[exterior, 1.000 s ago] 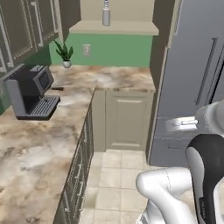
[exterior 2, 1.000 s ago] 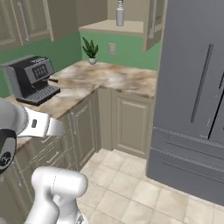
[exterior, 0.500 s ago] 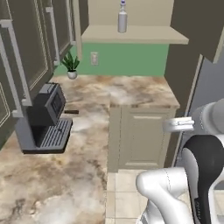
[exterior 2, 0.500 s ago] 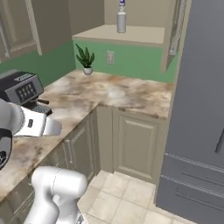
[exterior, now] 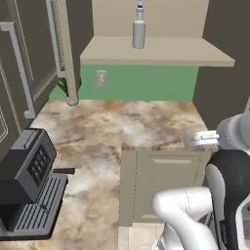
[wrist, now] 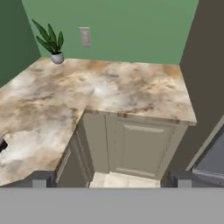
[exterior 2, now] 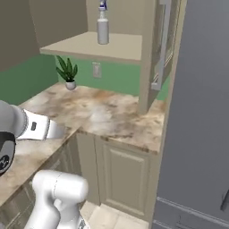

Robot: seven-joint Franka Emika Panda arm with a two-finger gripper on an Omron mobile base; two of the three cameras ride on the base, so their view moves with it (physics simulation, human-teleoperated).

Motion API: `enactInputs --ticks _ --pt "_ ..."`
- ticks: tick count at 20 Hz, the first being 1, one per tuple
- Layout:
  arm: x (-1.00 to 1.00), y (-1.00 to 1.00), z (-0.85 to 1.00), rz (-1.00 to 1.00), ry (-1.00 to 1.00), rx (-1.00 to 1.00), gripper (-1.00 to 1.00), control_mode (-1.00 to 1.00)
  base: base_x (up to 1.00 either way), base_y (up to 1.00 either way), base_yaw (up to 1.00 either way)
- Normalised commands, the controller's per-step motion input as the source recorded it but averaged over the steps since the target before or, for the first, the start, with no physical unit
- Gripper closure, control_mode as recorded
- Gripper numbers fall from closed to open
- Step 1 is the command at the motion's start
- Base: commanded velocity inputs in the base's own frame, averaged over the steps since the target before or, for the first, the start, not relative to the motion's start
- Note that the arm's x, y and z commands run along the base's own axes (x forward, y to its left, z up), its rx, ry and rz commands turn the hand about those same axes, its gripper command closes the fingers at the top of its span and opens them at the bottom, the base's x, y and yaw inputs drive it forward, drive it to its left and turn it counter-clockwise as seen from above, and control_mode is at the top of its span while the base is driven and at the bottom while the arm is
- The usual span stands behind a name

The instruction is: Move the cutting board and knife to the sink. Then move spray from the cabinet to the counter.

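The spray stood upright on the shelf of the open cabinet, above the counter. The gripper was spread wide, seemingly holding nothing, well below the bottle.

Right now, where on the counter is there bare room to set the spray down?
The counter is bare under the cabinet shelf, from the potted plant across to the dark side panel. It is more crowded toward the coffee machine. The spray stands alone on the shelf.
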Motion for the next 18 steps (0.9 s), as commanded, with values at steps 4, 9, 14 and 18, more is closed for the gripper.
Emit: enactInputs --ticks 4,9,14,18 --pt "0.00 0.00 0.00 0.00 0.00 0.00 -1.00 1.00 1.00 0.00 0.00" --pt "0.00 0.00 0.00 0.00 0.00 0.00 -1.00 1.00 0.99 0.17 -0.01" --pt "0.00 0.00 0.00 0.00 0.00 0.00 -1.00 1.00 0.09 0.29 0.16" --pt "0.00 0.00 0.00 0.00 0.00 0.00 -1.00 1.00 0.00 0.07 0.37"
